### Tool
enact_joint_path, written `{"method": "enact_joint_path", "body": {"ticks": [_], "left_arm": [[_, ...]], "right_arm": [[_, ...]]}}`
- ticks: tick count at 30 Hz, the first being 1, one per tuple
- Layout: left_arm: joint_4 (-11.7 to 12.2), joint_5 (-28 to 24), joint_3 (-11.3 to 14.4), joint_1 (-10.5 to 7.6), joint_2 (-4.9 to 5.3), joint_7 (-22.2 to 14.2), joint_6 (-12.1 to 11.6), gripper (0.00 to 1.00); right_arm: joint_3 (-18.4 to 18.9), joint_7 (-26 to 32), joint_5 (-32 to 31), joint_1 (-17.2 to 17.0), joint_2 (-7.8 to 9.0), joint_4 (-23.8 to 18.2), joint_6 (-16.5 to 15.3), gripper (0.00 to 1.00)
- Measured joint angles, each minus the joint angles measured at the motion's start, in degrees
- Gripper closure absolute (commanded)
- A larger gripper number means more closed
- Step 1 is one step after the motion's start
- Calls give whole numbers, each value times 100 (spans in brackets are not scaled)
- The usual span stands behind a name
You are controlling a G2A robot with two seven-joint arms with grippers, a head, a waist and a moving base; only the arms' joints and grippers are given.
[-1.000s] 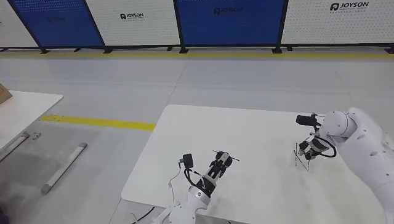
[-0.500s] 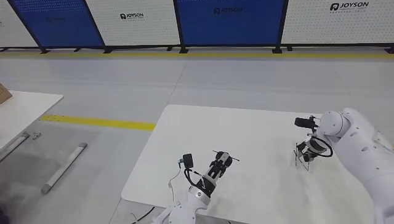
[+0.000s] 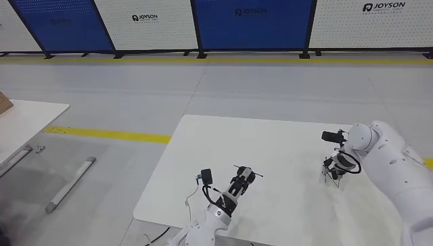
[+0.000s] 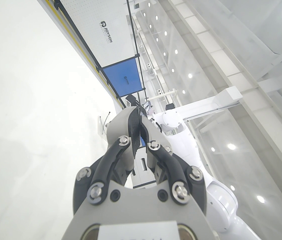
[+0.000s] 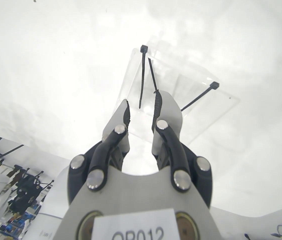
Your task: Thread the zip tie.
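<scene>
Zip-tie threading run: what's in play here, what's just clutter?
Job: left tool shut on zip tie; right tool open over clear stand holding spare ties.
Clutter: side table; floor bar; pegboard panels.

White arms (image 3: 389,155), grey hand (image 5: 142,99) w/ blk links (image 5: 105,148), screws (image 5: 182,178).

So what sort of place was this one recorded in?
Most likely an industrial lab or workshop hall: blue and white pegboard partitions, a yellow line marked on the floor, and rows of ceiling lights high above the white table.
</scene>
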Motion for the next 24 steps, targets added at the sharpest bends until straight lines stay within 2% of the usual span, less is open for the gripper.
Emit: {"method": "enact_joint_path", "body": {"ticks": [10,24], "left_arm": [[0,0,0,0,0,0,0,100],[0,0,0,0,0,0,0,100]], "right_arm": [[1,-147,-9,75,-169,395,44,78],[9,-258,-86,166,-353,722,32,79]]}}
